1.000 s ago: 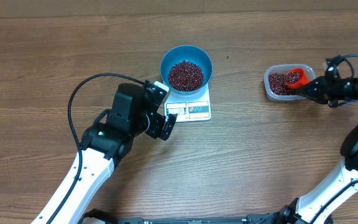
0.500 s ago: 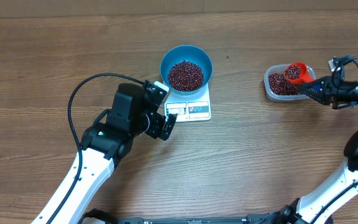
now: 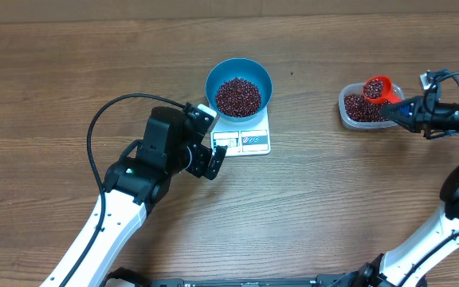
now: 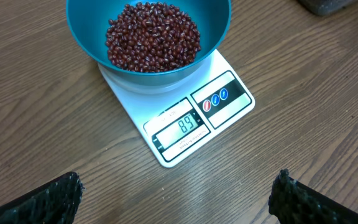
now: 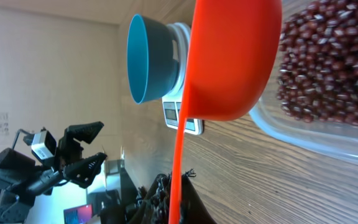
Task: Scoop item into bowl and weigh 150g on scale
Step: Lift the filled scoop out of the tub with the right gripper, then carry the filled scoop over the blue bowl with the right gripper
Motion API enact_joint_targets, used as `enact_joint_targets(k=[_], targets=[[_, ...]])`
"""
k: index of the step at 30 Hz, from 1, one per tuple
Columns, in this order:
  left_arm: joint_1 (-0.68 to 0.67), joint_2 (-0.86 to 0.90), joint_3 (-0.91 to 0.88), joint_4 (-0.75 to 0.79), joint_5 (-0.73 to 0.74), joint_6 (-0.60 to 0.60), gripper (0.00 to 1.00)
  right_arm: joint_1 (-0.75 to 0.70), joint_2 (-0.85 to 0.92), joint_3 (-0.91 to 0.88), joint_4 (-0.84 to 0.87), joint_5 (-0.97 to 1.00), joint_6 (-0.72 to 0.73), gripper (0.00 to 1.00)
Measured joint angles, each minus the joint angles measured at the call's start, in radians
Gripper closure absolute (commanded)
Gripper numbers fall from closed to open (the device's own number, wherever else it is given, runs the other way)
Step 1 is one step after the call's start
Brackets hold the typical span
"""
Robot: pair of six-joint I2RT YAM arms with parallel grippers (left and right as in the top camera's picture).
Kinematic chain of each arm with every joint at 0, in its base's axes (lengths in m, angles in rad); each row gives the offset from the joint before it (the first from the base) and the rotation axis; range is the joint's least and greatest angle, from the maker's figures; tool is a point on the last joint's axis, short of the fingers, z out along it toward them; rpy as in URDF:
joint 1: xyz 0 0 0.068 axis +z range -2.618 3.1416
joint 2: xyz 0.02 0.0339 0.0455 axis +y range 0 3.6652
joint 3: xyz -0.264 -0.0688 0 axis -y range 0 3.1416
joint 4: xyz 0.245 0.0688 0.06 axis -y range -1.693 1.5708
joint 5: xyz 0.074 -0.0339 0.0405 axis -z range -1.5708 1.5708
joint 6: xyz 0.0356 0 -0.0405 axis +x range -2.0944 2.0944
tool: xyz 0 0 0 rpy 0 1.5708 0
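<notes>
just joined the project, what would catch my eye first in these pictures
A bright-blue bowl of dark red beans sits on the white scale, centre frame, display reading 89. Far right, the right arm's fingers hold a red scoop of beans over the clear tub.

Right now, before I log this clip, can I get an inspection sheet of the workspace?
Surface: brown wooden table.
Job's things: blue bowl with beans sits on white scale, display reads 89; clear tub at the right holds more beans.
Clutter: nothing seen.
Grippers: left gripper open, near the scale, holding nothing; right gripper shut on red scoop, loaded with beans, over the tub.
Cables: black cable loops at the left; another at the far right.
Surroundings: beige wall and dark equipment beyond the table, unclear.
</notes>
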Motion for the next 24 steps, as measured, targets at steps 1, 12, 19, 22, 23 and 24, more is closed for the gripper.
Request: enact_joint_targets(k=[1,12,19,22,23,24], targets=[[0.000,0.000,0.000,0.000,0.000,0.000,0.00,0.013,0.000,0.000,0.000,-0.002,-0.001,0.96],[0.000,0.000,0.000,0.000,0.000,0.000,0.00,0.266,0.001,0.000,0.076,-0.067,0.045,0.96],[0.000,0.000,0.000,0.000,0.000,0.000,0.01,0.399,0.006,0.028,0.138,-0.082,0.156,0.96],[0.000,0.000,0.000,0.000,0.000,0.000,0.00,0.453,0.008,0.068,0.152,-0.082,0.200,0.96],[0.000,0.000,0.000,0.000,0.000,0.000,0.00,0.472,0.008,0.084,0.158,-0.081,0.215,0.96],[0.000,0.000,0.000,0.000,0.000,0.000,0.00,0.486,0.008,0.096,0.163,-0.081,0.228,0.96]])
